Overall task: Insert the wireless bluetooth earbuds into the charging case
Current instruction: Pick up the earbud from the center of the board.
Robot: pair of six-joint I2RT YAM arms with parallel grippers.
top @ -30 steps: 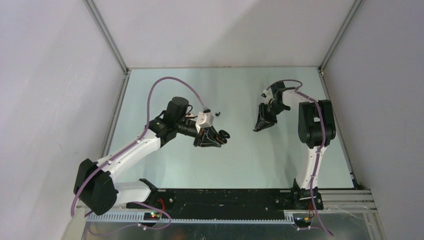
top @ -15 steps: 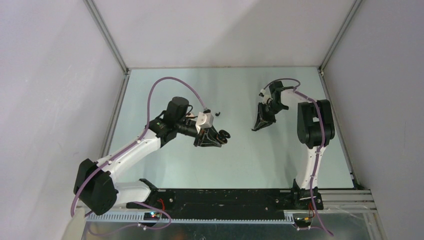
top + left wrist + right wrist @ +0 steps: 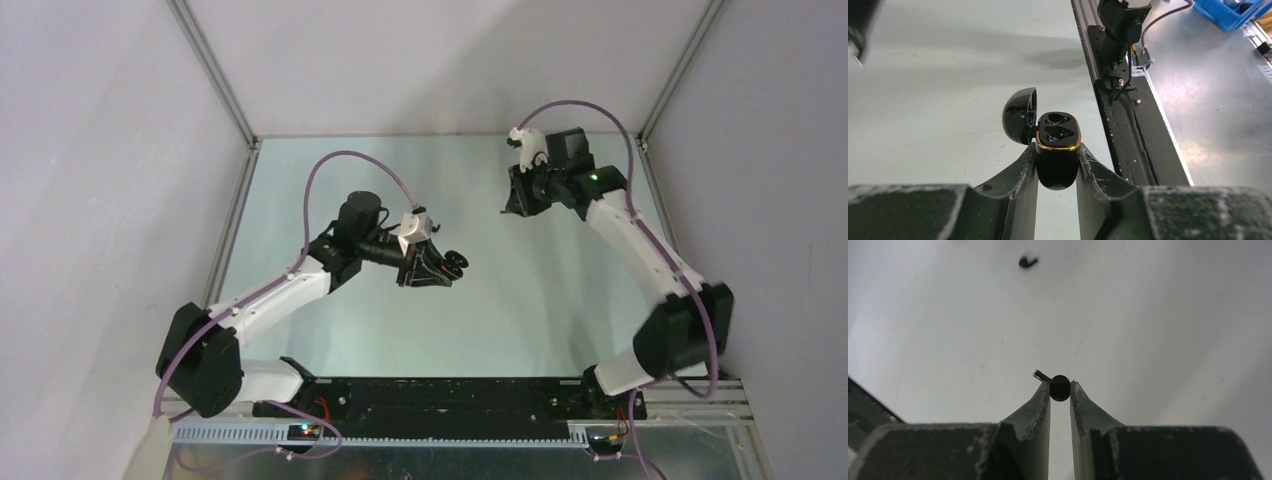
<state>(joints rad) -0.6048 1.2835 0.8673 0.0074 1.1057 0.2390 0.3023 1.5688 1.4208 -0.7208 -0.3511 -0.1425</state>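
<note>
My left gripper [image 3: 1058,162] is shut on the black charging case [image 3: 1058,150], which has a gold rim. Its lid [image 3: 1020,116] hangs open to the left and both sockets look empty. In the top view this gripper [image 3: 440,270] holds the case at mid-table. My right gripper [image 3: 1060,390] is shut on a black earbud [image 3: 1060,388] at its fingertips, the stem sticking out to the left. In the top view the right gripper [image 3: 512,203] is raised over the far middle of the table. A second black earbud [image 3: 1027,262] lies on the table. The cream-white earbuds are out of view.
The pale green table [image 3: 540,290] is walled by white panels on three sides. A black base rail [image 3: 450,395] runs along the near edge and also shows in the left wrist view [image 3: 1128,130]. A blue bin [image 3: 1230,12] sits beyond the rail.
The right arm has stretched out and swung its gripper up and toward the far wall, having just taken hold of the earbud. The left gripper has shifted slightly right with the case.
</note>
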